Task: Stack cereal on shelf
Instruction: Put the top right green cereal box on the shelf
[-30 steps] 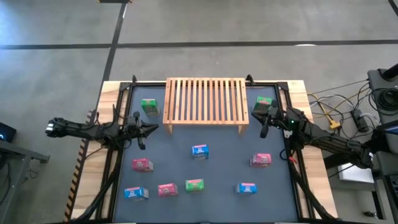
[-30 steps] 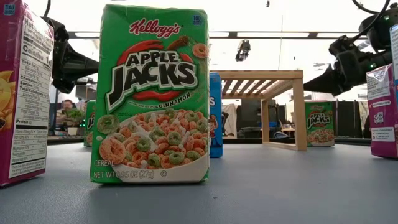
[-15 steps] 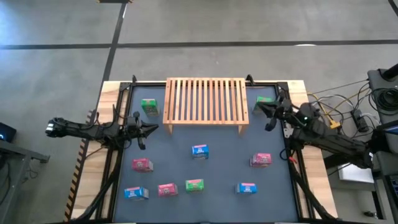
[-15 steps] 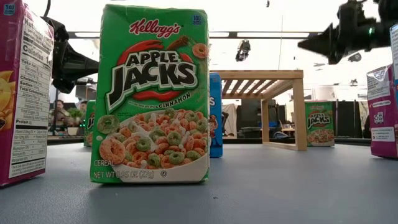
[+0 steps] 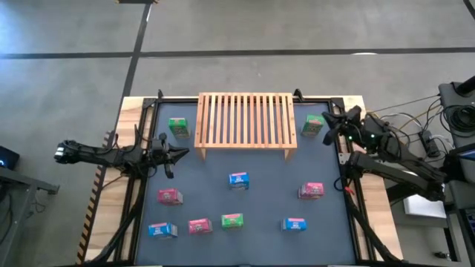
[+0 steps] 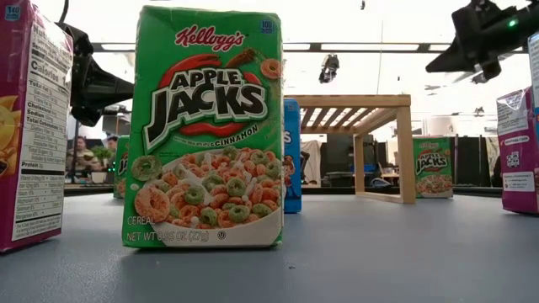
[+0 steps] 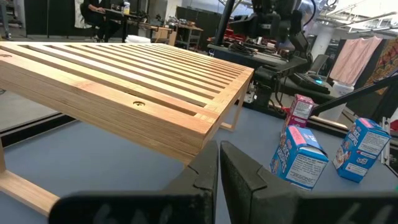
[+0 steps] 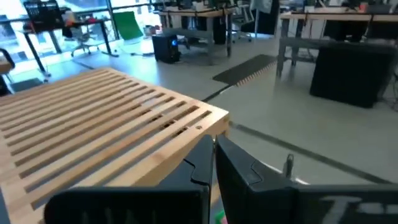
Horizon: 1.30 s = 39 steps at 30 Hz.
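Your rack (image 5: 246,119) at 12 o'clock holds no boxes; all nine remain tabled, both grippers pressed together, empty.

Light is even and diffuse over the table (image 5: 260,193) in the high view, with only faint, soft shadows beside the small boxes. In the low view, ceiling strip lights (image 6: 354,48) glare white behind the scene, leaving the arms as dark silhouettes; the nearest green box (image 6: 209,126) is sharp and the room behind is soft. The right wrist view is hazy and blurred; the left wrist view is crisper.
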Available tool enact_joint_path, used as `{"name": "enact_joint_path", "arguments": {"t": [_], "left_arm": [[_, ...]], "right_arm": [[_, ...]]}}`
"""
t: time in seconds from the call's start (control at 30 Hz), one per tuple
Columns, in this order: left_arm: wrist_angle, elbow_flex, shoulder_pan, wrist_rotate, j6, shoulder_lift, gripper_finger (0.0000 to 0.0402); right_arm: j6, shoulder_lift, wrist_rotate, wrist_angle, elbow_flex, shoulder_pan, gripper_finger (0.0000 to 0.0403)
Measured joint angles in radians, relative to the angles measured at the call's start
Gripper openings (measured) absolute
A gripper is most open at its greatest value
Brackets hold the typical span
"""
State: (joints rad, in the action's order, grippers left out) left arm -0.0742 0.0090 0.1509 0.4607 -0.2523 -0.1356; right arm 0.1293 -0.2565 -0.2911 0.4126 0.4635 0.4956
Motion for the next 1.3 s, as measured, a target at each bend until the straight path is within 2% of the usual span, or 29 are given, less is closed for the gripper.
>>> {"name": "enact_joint_path", "arguments": {"t": [0.1, 0.23, 0.33, 0.53, 0.93, 1.3], "left_arm": [[0.000, 0.000, 0.000, 0.000, 0.000, 0.000, 0.0001], [0.000, 0.000, 0.000, 0.000, 0.000, 0.000, 0.0001], [0.000, 0.000, 0.000, 0.000, 0.000, 0.000, 0.0001], [0.000, 0.000, 0.000, 0.000, 0.000, 0.000, 0.0001], [0.000, 0.000, 0.000, 0.000, 0.000, 0.000, 0.0001], [0.000, 0.000, 0.000, 0.000, 0.000, 0.000, 0.0001]], "right_arm": [[0.002, 0.000, -0.043, -0.027, -0.038, 0.000, 0.0009], [0.011, -0.003, -0.176, -0.036, -0.076, 0.000, 0.0009], [0.040, -0.006, -0.234, -0.051, -0.092, 0.000, 0.0009], [0.003, -0.006, -0.224, -0.085, -0.098, 0.000, 0.0020], [0.033, -0.006, -0.207, -0.090, -0.110, 0.000, 0.0146], [0.084, -0.007, -0.208, -0.099, -0.130, 0.000, 0.0199]]}}
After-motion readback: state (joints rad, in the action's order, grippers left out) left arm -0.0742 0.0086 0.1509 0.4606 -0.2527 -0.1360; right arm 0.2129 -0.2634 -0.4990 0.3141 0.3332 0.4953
